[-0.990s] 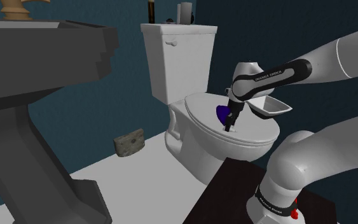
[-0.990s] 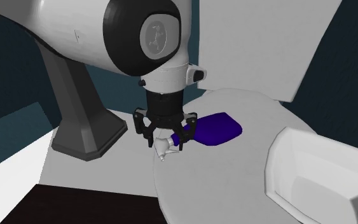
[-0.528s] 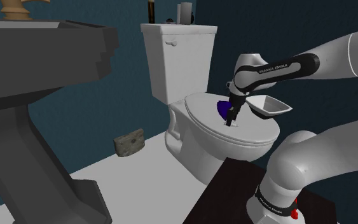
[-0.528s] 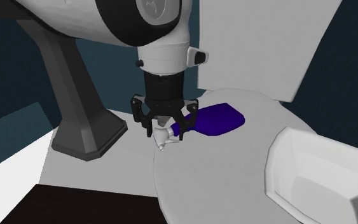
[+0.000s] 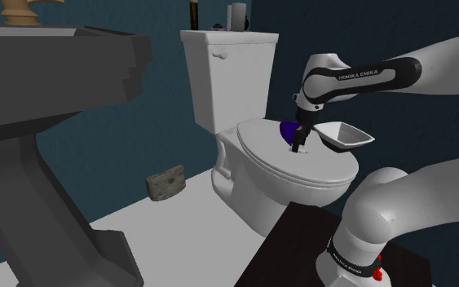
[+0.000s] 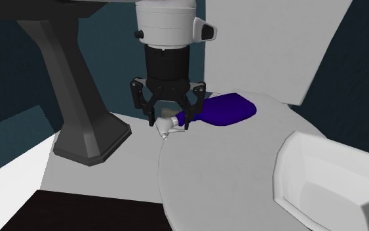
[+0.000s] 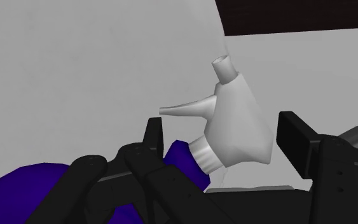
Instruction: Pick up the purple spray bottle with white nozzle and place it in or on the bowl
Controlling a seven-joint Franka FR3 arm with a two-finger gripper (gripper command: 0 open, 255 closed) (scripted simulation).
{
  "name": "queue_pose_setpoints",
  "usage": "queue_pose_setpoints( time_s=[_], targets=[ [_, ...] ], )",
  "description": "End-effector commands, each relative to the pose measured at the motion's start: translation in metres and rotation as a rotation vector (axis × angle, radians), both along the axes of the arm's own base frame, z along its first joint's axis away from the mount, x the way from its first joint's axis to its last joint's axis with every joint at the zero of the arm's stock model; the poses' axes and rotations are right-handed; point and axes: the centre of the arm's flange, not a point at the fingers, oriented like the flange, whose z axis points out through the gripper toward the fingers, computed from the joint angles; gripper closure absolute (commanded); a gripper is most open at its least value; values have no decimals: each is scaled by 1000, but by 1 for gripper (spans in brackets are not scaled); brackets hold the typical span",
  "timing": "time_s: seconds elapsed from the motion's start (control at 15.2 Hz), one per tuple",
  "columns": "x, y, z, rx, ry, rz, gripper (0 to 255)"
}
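Gripper point(image 6: 170, 122) clamps spray bottle point(image 6: 226, 110) neck over toilet lid point(image 6: 229, 180) edge, bowl point(image 6: 320, 172) near

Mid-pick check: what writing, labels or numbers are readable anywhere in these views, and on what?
"FRANKA EMIKA": white letters on the dark band on the white arm's forearm.
White lettering on the dark ring at the arm's base: too small to read.
No markings visible on the purple spray bottle with white nozzle or the white bowl.

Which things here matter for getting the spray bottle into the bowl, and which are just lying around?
Job: purple spray bottle, bowl, end effector shut on the bottle.
Lying about: toilet, grey sink, speckled block.
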Motion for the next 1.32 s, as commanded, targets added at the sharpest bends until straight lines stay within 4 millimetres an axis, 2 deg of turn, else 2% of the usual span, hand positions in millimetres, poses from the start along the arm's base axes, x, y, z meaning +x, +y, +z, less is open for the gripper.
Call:
queue_pose_setpoints(
  time_s=[0.0,0.79,1.25],
  targets=[
    [0,0,10,0,0,0,255],
    [0,0,71,0,0,0,255],
    [-52,-75,72,0,0,0,255]
  ],
)
